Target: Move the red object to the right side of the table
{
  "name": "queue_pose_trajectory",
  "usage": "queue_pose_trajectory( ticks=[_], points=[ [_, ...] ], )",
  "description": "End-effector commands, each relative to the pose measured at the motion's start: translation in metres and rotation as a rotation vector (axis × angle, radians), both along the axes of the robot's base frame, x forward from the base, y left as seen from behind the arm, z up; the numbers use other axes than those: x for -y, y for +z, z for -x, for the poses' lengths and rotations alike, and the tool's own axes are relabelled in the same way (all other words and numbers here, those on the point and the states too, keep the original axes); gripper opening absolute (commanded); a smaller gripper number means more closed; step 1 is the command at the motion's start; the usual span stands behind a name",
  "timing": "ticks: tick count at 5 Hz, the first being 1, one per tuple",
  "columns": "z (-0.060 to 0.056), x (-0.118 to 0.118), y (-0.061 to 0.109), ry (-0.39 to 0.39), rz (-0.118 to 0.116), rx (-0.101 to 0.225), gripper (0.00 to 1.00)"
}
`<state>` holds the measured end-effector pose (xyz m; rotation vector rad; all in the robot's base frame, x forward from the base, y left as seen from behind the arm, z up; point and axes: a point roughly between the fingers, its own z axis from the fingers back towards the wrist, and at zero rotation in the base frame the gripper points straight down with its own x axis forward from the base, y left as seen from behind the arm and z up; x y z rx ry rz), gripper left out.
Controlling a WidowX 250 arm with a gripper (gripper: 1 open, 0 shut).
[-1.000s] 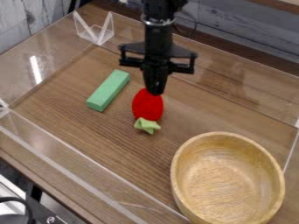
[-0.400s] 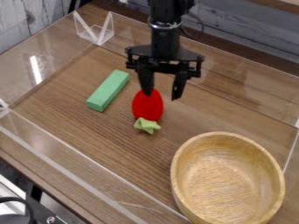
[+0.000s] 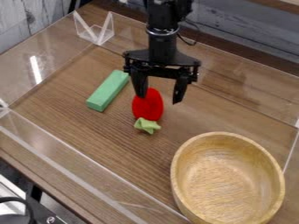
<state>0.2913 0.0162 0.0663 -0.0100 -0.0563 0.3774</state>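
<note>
The red object (image 3: 147, 108), a small strawberry with a light-green leafy cap (image 3: 147, 125), lies on the brown wood-grain table (image 3: 82, 140) near the middle. My gripper (image 3: 159, 94) points down just above it, its black fingers spread wide on either side of the berry's top. The jaws stand open and hold nothing; the berry rests on the tabletop.
A flat green block (image 3: 107, 90) lies to the left of the berry. A round light wooden bowl (image 3: 228, 179) sits at the front right. Low clear acrylic walls (image 3: 70, 179) border the tabletop, with a clear stand (image 3: 93, 30) at the back left.
The gripper was shut just above the red object a second ago; its fingers have since spread wide. The berry has stayed where it was.
</note>
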Motion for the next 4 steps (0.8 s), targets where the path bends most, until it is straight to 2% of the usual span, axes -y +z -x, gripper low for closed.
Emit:
queue_pose_trajectory(
  ticks=[1, 2, 3, 4],
  points=[
    [-0.002, -0.006, -0.001, 0.023, -0.017, 0.021, 1.0],
    [-0.002, -0.006, -0.01, 0.028, -0.028, 0.014, 1.0],
    [-0.002, -0.006, -0.015, 0.033, -0.032, 0.008, 0.0],
    [-0.003, -0.006, -0.006, 0.035, -0.016, 0.005, 0.0]
  ],
)
